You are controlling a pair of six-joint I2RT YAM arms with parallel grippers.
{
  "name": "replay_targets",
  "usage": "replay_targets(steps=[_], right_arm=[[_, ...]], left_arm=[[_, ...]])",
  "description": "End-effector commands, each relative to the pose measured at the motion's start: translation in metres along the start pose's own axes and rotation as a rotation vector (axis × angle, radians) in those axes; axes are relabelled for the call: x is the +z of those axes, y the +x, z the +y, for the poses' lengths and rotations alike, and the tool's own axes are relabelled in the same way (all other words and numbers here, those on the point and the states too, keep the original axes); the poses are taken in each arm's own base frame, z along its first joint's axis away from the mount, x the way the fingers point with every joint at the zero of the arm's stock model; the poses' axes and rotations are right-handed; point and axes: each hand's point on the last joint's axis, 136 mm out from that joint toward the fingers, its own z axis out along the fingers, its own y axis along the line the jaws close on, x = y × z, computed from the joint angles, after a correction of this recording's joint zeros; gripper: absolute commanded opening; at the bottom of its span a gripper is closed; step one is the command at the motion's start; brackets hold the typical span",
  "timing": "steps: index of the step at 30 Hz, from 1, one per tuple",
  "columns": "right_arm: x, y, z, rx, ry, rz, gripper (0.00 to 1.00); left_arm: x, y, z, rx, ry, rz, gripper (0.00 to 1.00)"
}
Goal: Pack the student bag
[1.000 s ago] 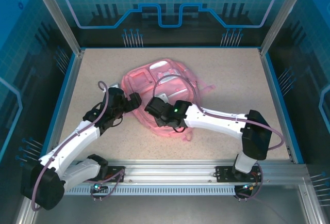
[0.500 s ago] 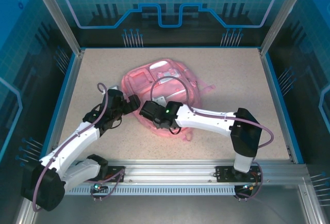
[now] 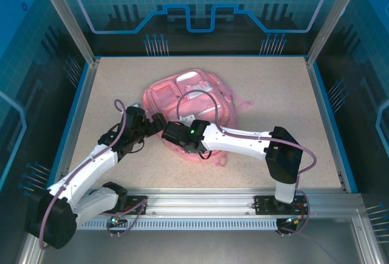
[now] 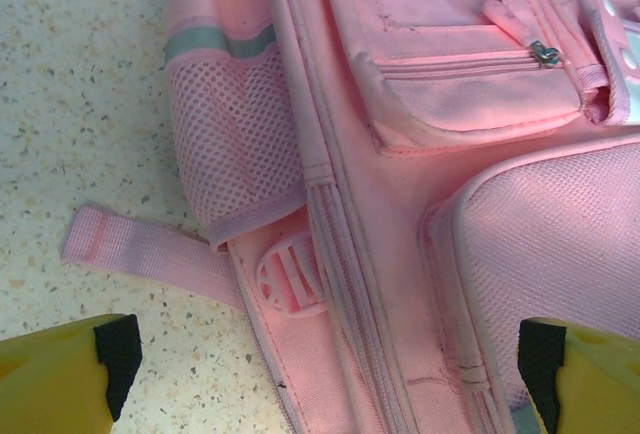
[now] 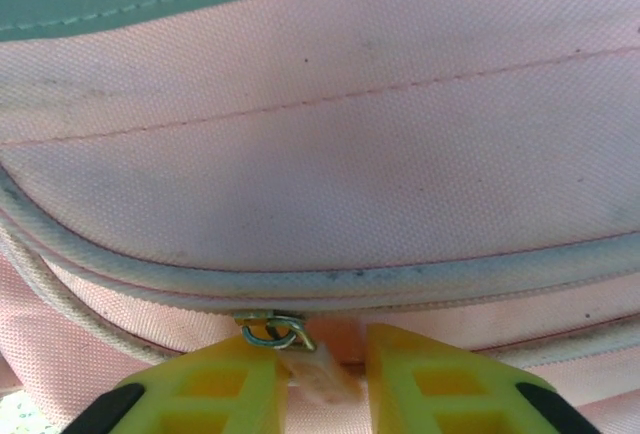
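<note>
Student bag (image 3: 189, 100) lies flat in the middle of the desk (image 3: 279, 93), a little toward the far edge, pockets facing up.

My left gripper (image 4: 330, 354) hangs over the bag's left near side with its fingers spread wide, holding nothing. Below it: a mesh side pocket (image 4: 240, 144) under a pale stripe (image 4: 215, 42), a loose pink strap (image 4: 150, 249) lying on the speckled desk, and a zippered front pocket further along.

My right gripper (image 5: 328, 369) is low at the bag's near left edge, just beside the left one. Its yellow fingers are narrowly apart. A pale zipper pull (image 5: 320, 374) on a small metal ring (image 5: 272, 332) sits in the gap and touches one finger. I cannot tell whether it is pinched.
</note>
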Motion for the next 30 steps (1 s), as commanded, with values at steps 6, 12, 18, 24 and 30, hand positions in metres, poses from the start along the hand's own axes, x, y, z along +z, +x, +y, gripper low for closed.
replay_targets(steps=[6, 12, 18, 24, 30], right_arm=[[-0.004, 0.000, -0.003, -0.027, 0.035, -0.014, 0.13], [-0.010, -0.006, -0.003, -0.014, 0.005, -0.047, 0.05], [-0.011, -0.008, -0.001, 0.004, -0.028, -0.049, 0.04], [-0.010, -0.008, -0.003, 0.028, -0.048, -0.044, 0.06], [-0.008, -0.007, -0.006, 0.045, -0.060, -0.034, 0.07]], left_arm=[[-0.004, 0.011, -0.015, -0.154, 0.137, 0.040, 0.93], [-0.007, 0.022, -0.049, -0.203, 0.352, 0.117, 0.76], [-0.005, 0.028, -0.069, -0.184, 0.490, 0.148, 0.63], [0.009, 0.035, -0.071, -0.191, 0.488, 0.193, 0.58], [0.024, 0.035, -0.070, -0.217, 0.466, 0.198, 0.51]])
